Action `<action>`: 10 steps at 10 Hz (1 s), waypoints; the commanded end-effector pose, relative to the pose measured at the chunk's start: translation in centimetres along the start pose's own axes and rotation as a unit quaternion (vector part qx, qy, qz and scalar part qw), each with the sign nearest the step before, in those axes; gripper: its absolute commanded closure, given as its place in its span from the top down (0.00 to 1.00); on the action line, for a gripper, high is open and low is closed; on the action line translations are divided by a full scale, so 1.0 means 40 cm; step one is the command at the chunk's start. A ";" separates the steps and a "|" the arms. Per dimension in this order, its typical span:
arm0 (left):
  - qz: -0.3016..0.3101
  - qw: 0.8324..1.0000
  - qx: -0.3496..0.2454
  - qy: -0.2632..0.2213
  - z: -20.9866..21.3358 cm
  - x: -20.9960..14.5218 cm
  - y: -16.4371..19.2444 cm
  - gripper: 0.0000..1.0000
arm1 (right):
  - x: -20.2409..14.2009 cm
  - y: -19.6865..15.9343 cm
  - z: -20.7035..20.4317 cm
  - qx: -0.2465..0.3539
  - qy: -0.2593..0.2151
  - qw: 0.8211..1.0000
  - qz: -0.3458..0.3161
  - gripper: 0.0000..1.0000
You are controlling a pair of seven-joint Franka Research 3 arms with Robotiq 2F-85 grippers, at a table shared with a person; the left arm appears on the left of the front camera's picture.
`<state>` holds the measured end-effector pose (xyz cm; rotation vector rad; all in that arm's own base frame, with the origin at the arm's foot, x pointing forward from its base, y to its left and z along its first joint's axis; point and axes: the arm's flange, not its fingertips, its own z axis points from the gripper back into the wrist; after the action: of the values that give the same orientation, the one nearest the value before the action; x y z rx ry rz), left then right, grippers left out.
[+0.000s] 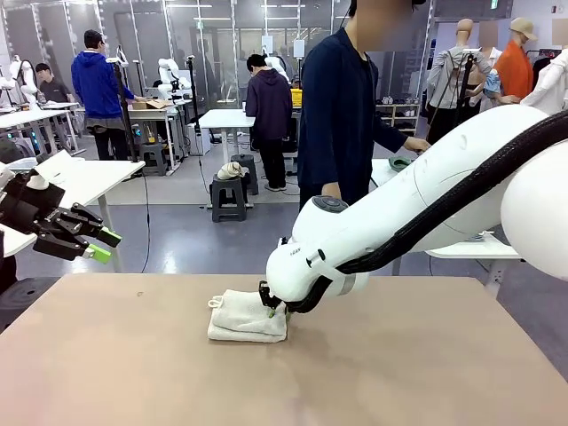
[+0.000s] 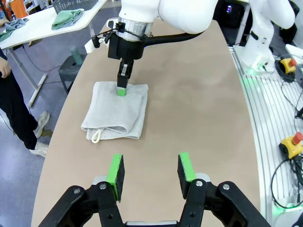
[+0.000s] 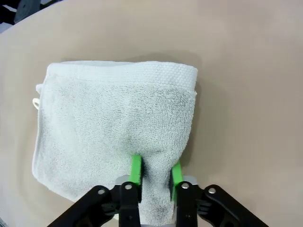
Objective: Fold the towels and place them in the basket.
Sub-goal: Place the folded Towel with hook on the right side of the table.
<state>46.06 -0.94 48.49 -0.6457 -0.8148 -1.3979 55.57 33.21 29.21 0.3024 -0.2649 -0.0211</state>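
At the left, the left gripper hung above the left edge of the table, well apart from the cloth. Its two green pads stood apart, and nothing was between them; under them the left wrist view showed bare table top.

A little left of the middle, in the far half of the table, lay one cream-white towel. It was folded into a thick rectangle and lay flat on the table. Its small loop stuck out at the left far corner.

At the right end of the towel was the right gripper, pointing down to the table. The right wrist view showed its pads pressed together on a raised fold of the towel, so it was clamped on the cloth at that edge. In the left wrist view the same gripper touched the towel on the side opposite the loop.

From there the white right arm rose to the right, with a black cable hose along it.

Behind the far edge stood a person in dark clothes, one hand stretched to the right. On a white side table beyond the person lay grey-green cloths.
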 end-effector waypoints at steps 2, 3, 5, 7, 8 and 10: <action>-0.003 1.000 -0.001 -0.003 0.000 0.001 -0.001 0.59 | -0.001 -0.001 0.011 0.012 -0.001 1.000 0.004 0.00; -0.003 1.000 -0.001 -0.003 0.000 0.001 -0.001 0.59 | -0.003 -0.001 0.017 0.015 0.009 1.000 0.001 0.00; -0.003 1.000 -0.001 -0.003 0.000 0.001 -0.001 0.59 | 0.009 0.001 0.028 0.010 0.029 0.999 -0.025 0.00; -0.003 1.000 -0.001 -0.003 0.000 0.001 -0.001 0.59 | 0.000 0.006 0.008 0.004 0.003 1.000 -0.006 0.00; -0.003 1.000 -0.001 -0.003 0.000 0.001 -0.001 0.59 | 0.000 0.006 0.008 0.004 0.003 1.000 -0.006 0.00; -0.003 1.000 -0.001 -0.003 0.000 0.001 -0.001 0.59 | 0.000 0.006 0.008 0.004 0.003 1.000 -0.006 0.00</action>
<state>46.06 -0.94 48.49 -0.6457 -0.8148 -1.3979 55.51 33.26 29.70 0.3139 -0.2398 -0.0430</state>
